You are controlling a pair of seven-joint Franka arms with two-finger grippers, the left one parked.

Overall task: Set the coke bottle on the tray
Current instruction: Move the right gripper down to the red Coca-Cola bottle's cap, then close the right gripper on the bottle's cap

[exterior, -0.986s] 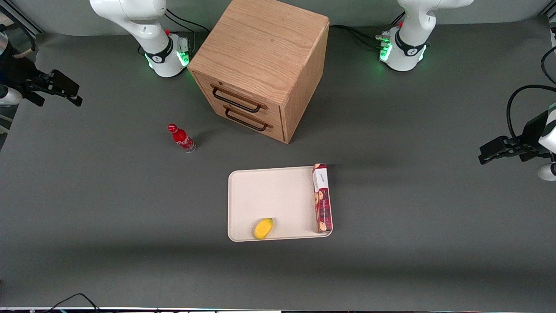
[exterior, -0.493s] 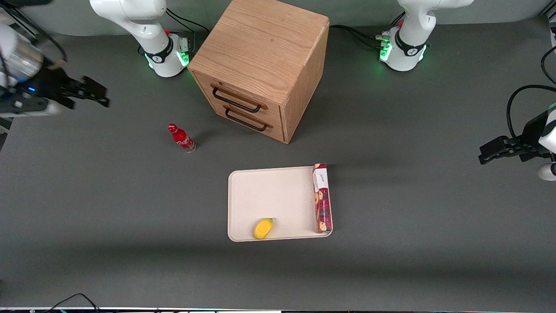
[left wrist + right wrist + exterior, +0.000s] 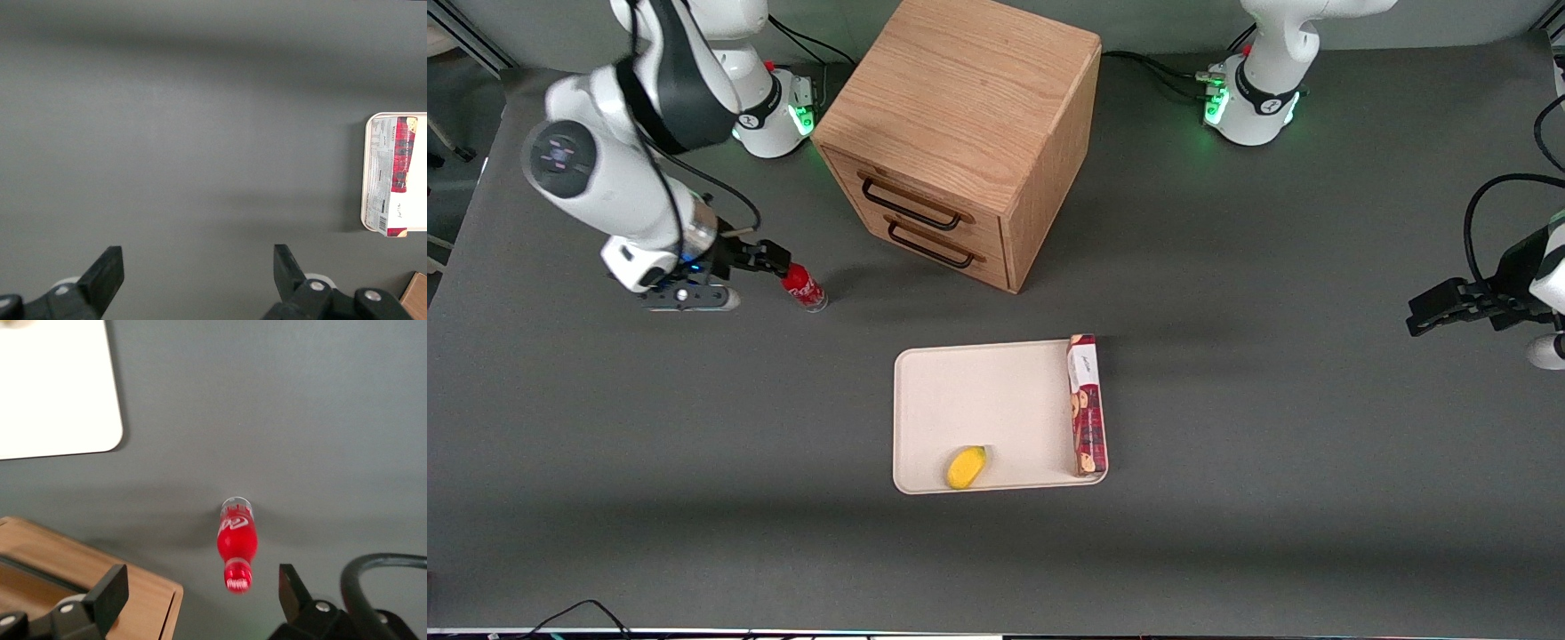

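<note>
The coke bottle (image 3: 807,291), small with a red label and clear base, stands upright on the grey table in front of the wooden cabinet, toward the working arm's end. My right gripper (image 3: 775,259) is open, well above the bottle's top. In the right wrist view the bottle (image 3: 236,537) has its red cap below my gripper's (image 3: 200,595) spread fingers (image 3: 110,592), touching neither. The cream-white tray (image 3: 978,396) lies nearer the front camera than the bottle, toward the table's middle. It also shows in the right wrist view (image 3: 57,393).
A wooden drawer cabinet (image 3: 960,133) stands at the back middle, close beside the bottle; its corner shows in the right wrist view (image 3: 87,563). On the tray lie a long red cookie box (image 3: 1087,404) and a yellow fruit (image 3: 966,467).
My right arm swung in from the table's edge at its own end to the bottle; the open gripper now is well above the bottle's cap. The bottle and tray have not moved.
</note>
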